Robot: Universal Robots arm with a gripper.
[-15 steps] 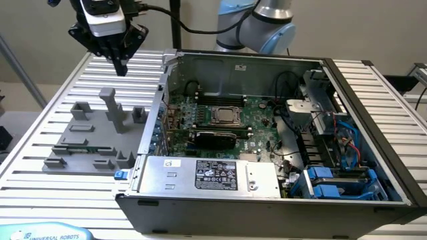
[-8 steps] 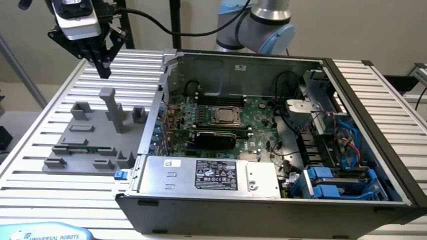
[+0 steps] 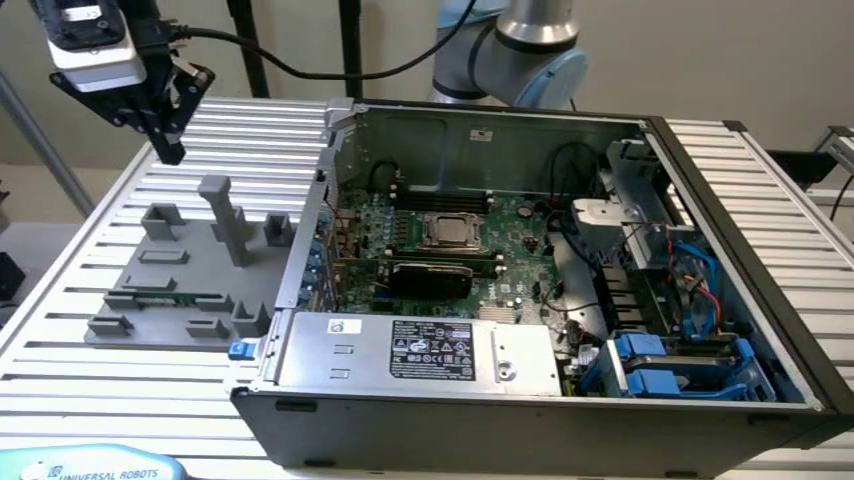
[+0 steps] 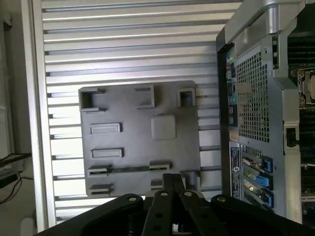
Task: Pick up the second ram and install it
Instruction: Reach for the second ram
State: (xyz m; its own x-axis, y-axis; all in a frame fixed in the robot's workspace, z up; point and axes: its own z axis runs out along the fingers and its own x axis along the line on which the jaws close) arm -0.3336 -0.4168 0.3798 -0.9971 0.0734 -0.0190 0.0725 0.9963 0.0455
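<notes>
Here, jaws: pressed together tip to tip, with nothing between them.
Gripper (image 3: 170,150): black, pointing straight down, high over the far corner of the table at the exterior view's left; a white-and-black camera block sits on the wrist above it.
Fingers (image 4: 169,184): in the wrist view, two dark bars side by side over the edge of the grey fixture.
Second ram (image 3: 178,296): a thin green stick lying in low holders near the front edge of the fixture, well below the gripper and apart from it; in the wrist view it is a dark thin line (image 4: 129,169) just past the fingertips.
Fixture (image 3: 140,275): a flat grey plate with small brackets and one tall post (image 3: 220,215), lying on the table beside the computer case.
Computer case (image 3: 507,130): open on top, showing the green motherboard (image 3: 521,275), the processor socket (image 3: 451,232), a silver power supply (image 3: 427,350) and blue drive brackets (image 3: 654,365).
Table (image 3: 67,285): silver aluminium, ribbed in long parallel slats, carrying both fixture and case.
Room: a plain beige wall (image 3: 747,60), black poles (image 3: 350,40) and a black cable (image 3: 267,55) behind the table; the arm's grey-and-blue joint (image 3: 521,40) stands behind the case.
</notes>
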